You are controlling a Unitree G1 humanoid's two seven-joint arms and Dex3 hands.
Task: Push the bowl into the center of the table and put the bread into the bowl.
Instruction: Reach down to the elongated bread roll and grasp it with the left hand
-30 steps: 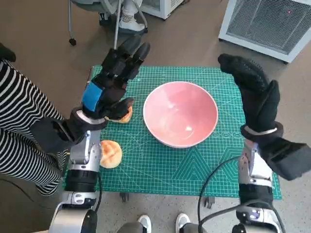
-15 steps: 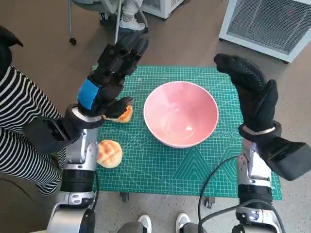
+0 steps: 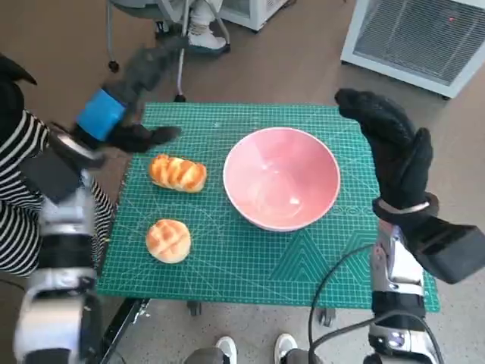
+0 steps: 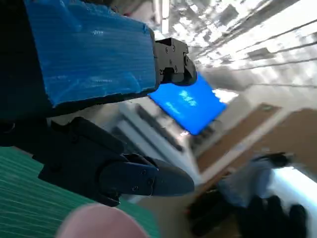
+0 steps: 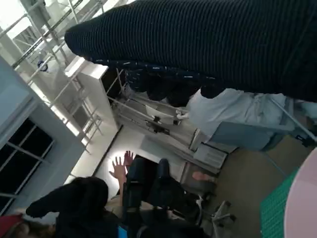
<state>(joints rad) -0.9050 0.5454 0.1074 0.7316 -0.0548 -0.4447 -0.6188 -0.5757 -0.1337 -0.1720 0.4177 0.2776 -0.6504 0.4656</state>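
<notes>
Premises present as a lab or workshop. Evidence: green cutting mat [image 3: 250,258] on table, wheeled chair [image 3: 151,30] far left, white vented unit [image 3: 417,34] far right, metal shelving racks [image 5: 148,116].

One pink bowl [image 3: 281,177], two bread rolls [image 3: 178,173] [image 3: 168,240], one green mat [image 3: 250,262], two robot hands [image 3: 125,106] [image 3: 390,144].

The left hand [image 3: 125,106] is black, blue-taped across its back; the right hand [image 3: 394,148] is gloved in black knit above pale forearms.
</notes>
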